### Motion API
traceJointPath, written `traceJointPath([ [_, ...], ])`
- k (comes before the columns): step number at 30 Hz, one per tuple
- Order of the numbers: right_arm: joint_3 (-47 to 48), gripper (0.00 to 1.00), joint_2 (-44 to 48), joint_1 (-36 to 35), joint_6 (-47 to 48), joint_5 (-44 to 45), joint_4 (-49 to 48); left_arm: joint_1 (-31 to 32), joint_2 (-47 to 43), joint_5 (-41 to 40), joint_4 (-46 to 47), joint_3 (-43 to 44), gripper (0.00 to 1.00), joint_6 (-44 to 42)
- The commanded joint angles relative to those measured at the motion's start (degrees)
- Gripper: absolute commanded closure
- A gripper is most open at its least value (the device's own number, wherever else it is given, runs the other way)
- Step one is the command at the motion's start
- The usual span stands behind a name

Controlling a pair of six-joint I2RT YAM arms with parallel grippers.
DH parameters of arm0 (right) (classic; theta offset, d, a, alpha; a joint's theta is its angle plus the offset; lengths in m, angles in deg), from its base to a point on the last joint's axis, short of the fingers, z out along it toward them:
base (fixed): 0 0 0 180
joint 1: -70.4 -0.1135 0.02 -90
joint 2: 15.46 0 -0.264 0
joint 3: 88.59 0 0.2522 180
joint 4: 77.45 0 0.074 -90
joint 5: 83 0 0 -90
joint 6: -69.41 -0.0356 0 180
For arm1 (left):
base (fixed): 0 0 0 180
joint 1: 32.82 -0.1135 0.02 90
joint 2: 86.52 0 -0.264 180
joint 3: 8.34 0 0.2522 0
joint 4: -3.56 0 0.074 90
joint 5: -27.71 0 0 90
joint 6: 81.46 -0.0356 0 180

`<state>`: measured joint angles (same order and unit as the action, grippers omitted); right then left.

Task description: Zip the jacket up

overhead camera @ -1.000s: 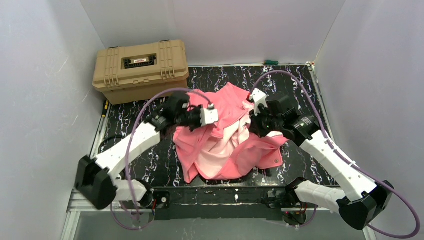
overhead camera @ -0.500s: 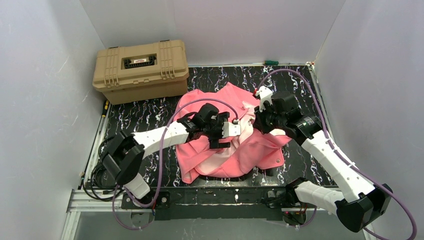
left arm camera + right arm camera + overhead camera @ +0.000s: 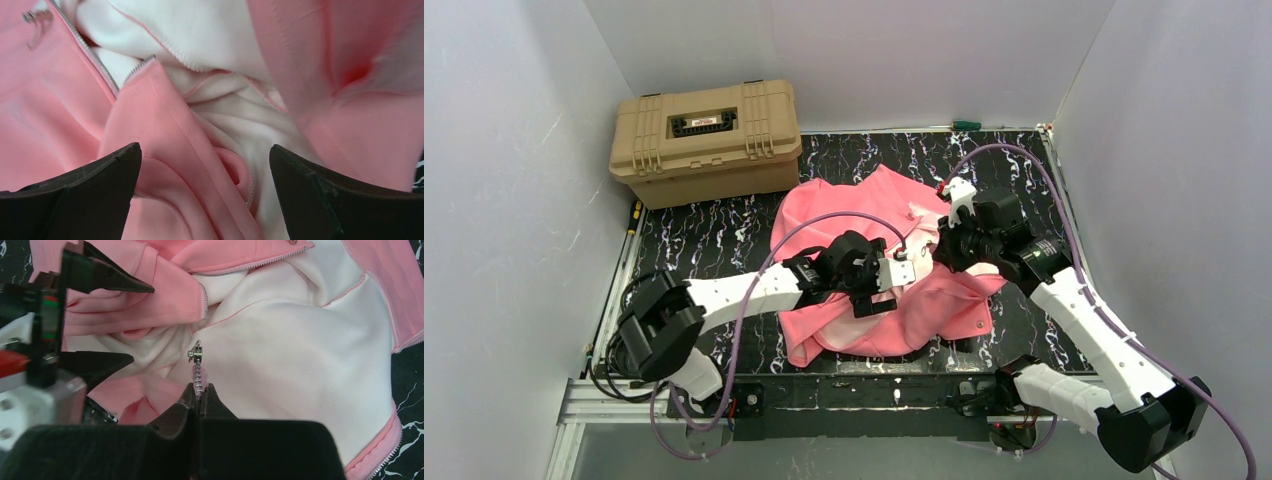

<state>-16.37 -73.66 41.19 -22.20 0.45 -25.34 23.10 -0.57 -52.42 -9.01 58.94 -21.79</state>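
The jacket [image 3: 844, 205] lies crumpled in the middle of the table [image 3: 694, 235], front open and pale lining up, near the tan case [image 3: 707, 140] but apart from it. My right gripper [image 3: 200, 386] is pinched tight on the zipper strip [image 3: 199, 375], with the slider [image 3: 195, 354] just past its fingertips. My left gripper [image 3: 204, 150] hangs with its jaws spread wide over a folded pink front edge, holding nothing.

As I judge it, the step in hand is catching the other front edge so the two zipper halves can meet. The free row of teeth [image 3: 95, 57] runs up and away from the left jaws, and its lower end looks tucked under the fold, so I cannot tell where the pin is. To do this well I want to:
- bring the left jaws down on the fold close to the teeth, not on the loose lining
- take one layer only, since the cloth is soft and bunches
- hold the right pinch firm and low so the slider does not twist
- draw the edge flat toward the slider before trying to seat it
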Motion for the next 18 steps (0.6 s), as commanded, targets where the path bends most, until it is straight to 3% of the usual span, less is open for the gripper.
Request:
traceJointPath([
  [1, -0.59, 0.99, 2.49, 0.38, -1.78, -1.79, -2.12, -0.73, 3.05, -3.15, 2.36, 2.08, 0.02, 4.52],
  [11, -1.74, 0.99, 5.66, 0.36, -2.96, -3.29, -0.03, -2.31, 7.45, -2.37, 3.51, 6.18, 0.02, 9.47],
  [18, -0.62, 0.99, 5.81, 0.38, -3.32, -3.64, 0.41, -2.68, 11.18, -3.39, 4.88, 7.87, 0.02, 7.27],
])
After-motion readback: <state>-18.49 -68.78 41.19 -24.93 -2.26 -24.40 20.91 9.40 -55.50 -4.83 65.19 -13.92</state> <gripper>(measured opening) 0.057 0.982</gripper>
